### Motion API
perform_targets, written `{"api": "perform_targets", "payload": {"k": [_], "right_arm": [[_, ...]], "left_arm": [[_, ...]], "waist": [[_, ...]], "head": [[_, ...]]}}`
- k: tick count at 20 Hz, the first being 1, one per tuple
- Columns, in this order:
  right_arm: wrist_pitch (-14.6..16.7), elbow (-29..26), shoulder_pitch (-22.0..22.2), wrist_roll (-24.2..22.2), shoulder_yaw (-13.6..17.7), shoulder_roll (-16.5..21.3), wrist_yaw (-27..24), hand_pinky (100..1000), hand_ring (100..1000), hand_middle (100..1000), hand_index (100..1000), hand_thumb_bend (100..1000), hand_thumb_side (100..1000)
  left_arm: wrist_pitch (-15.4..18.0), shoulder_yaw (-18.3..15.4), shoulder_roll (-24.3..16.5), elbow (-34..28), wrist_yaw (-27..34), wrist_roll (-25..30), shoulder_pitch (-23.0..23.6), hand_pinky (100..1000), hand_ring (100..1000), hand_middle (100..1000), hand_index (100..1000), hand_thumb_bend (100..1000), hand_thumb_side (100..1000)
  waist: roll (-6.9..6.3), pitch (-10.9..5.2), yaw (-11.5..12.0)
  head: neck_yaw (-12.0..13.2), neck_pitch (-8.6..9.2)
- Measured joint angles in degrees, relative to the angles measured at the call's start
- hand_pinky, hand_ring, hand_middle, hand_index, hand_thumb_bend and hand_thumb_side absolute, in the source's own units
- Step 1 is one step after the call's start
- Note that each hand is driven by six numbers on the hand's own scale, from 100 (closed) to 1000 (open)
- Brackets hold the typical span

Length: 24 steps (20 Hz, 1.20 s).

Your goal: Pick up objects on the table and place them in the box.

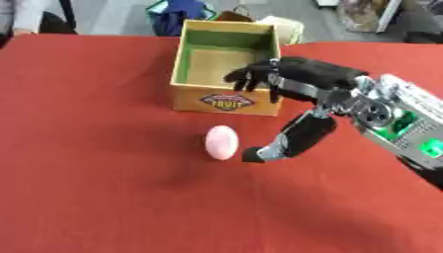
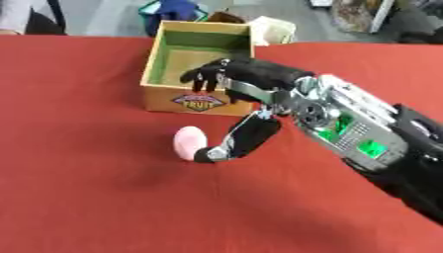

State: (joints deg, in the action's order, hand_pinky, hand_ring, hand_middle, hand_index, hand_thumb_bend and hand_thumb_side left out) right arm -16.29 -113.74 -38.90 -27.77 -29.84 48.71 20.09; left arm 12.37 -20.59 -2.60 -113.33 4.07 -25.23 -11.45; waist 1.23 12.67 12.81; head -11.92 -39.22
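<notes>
Left eye view: 1 pink egg-shaped object [image 1: 221,142] lies on the red table [image 1: 86,173] just in front of the box [image 1: 227,101]. The right hand [image 1: 298,84] hovers spread, grasping nothing, thumb beside it.

Right eye view: it looks smooth, light, likely to roll; pinch its middle.

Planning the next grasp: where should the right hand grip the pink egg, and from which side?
Grip the egg across its narrow middle, coming from above and the right, where the right hand hangs open. It lies lengthwise, pointing toward the box, so thumb and fingers likely close best on its long sides.
</notes>
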Motion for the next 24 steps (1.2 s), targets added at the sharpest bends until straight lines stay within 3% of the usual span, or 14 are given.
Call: {"api": "perform_targets", "payload": {"k": [10,15,24], "right_arm": [[-4.4,0.0,-2.7,-5.3,-2.8,-1.7,1.9,564,818,811,956,560,434],[-6.5,0.0,-3.9,-6.5,-4.8,-3.2,6.2,579,825,823,952,507,442],[-10.0,0.0,-3.3,-8.0,-6.6,-6.7,12.8,570,821,823,949,518,429]], "left_arm": [[0.0,0.0,0.0,0.0,0.0,0.2,0.0,417,376,390,565,100,777],[0.0,0.0,0.0,0.0,0.1,0.2,0.1,417,376,390,564,100,776],[0.1,0.0,0.1,0.0,0.2,0.4,0.2,418,376,390,564,100,776]], "waist": [[0.07,0.07,0.2],[0.01,0.36,0.3],[-0.03,0.92,0.2]], "head": [[-0.3,-0.01],[-1.1,-0.03],[-3.9,-0.06]]}}
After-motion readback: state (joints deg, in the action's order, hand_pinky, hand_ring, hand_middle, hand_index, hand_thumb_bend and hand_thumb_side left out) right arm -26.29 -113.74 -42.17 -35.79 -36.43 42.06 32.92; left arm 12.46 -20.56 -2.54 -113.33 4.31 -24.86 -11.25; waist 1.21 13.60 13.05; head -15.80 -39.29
